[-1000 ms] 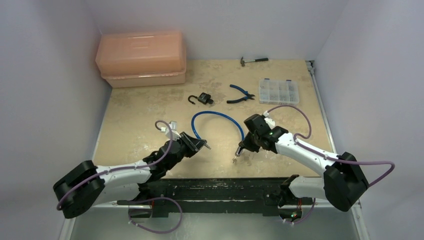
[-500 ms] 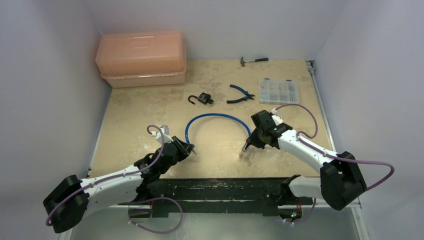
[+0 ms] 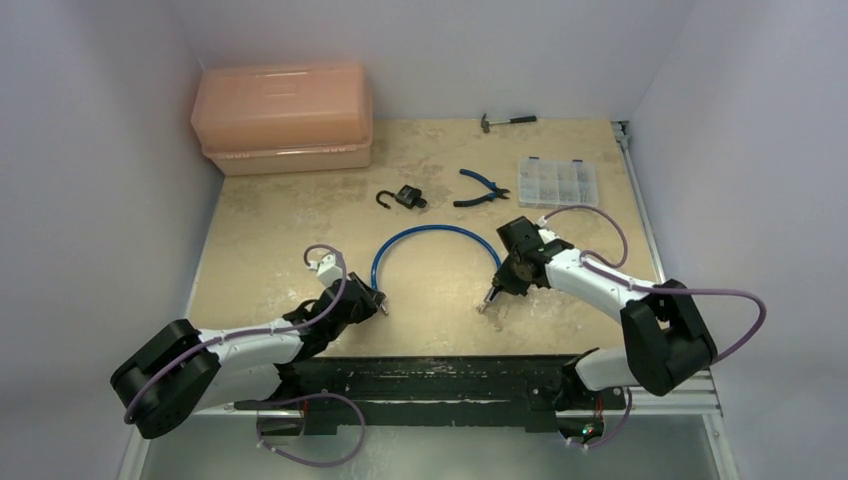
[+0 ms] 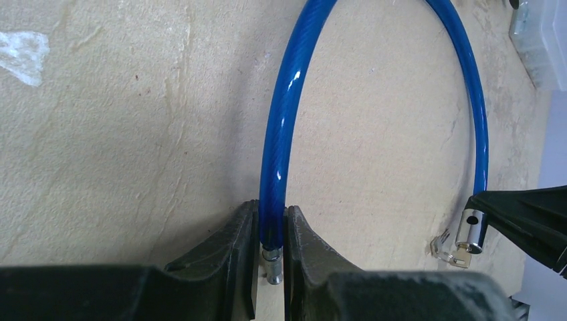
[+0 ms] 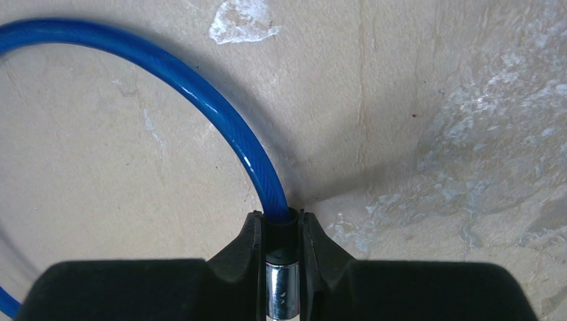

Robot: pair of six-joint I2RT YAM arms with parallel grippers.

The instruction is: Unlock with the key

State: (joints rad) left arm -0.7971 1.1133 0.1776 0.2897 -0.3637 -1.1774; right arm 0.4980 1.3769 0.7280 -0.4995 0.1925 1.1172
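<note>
A blue cable (image 3: 430, 231) arches over the tan tabletop, and each arm holds one end of it. My left gripper (image 3: 380, 303) is shut on the left end (image 4: 271, 227), just above its small metal tip (image 4: 273, 266). My right gripper (image 3: 492, 295) is shut on the right end's black collar (image 5: 281, 224) and shiny metal barrel (image 5: 281, 294). In the left wrist view a small metal key shows at the end of that barrel (image 4: 472, 231). The small black padlock (image 3: 408, 198) lies apart, farther back.
Blue-handled pliers (image 3: 480, 187) and a clear parts organizer (image 3: 557, 181) lie behind the right arm. A hammer (image 3: 508, 121) rests by the back wall. A pink toolbox (image 3: 283, 118) fills the back left corner.
My left gripper has drawn back to the left and nearer with its cable end. The right gripper has shifted slightly right, so the arch now spreads wider.
</note>
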